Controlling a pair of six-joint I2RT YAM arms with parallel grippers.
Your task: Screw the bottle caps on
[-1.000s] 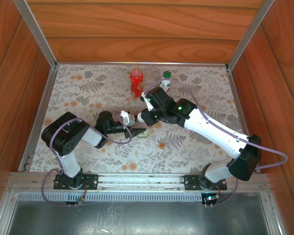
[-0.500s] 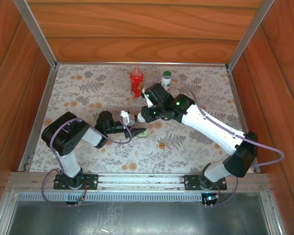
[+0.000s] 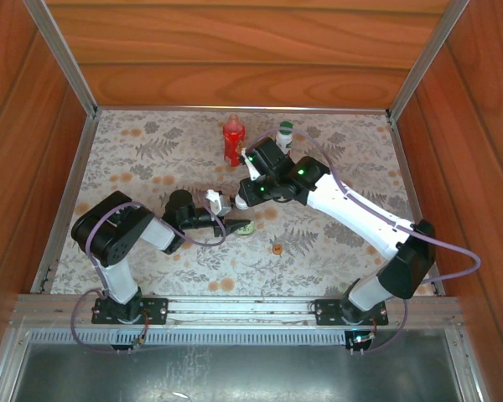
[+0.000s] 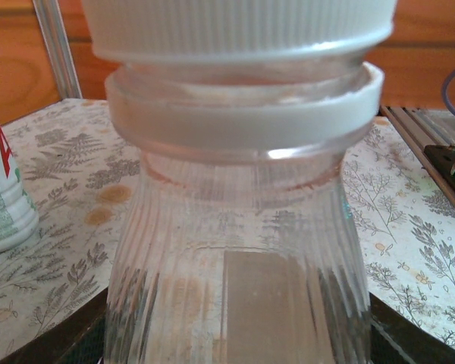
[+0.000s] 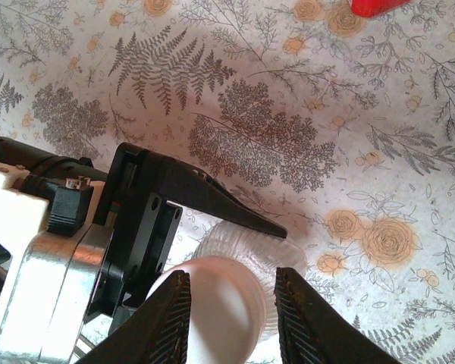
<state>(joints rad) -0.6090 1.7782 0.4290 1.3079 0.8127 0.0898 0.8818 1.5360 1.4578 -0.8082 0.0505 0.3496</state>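
Note:
My left gripper [image 3: 240,224] is shut on the ribbed clear bottle [image 4: 239,250] and holds it just above the mat; its black finger [image 5: 205,193] lies along the bottle's side. A white cap [image 5: 212,303] sits on the bottle's neck [image 4: 243,121]. From above, my right gripper [image 5: 231,284] is part open around that white cap, one jaw on each side. The red bottle [image 3: 232,142] and the white bottle [image 3: 283,138] stand at the back of the mat. An orange-red cap [image 3: 277,248] lies loose on the mat, in front of the grippers.
The floral mat [image 3: 151,159] is boxed in by wooden walls and metal rails [image 3: 67,167]. The white bottle's label [image 4: 4,197] stands behind and to the right of the held bottle. The red bottle's foot [image 5: 375,6] is just beyond the right gripper.
The right arm has shifted slightly left and away over the held bottle, and its jaws have narrowed around the white cap. The left arm and clear bottle have stayed put.

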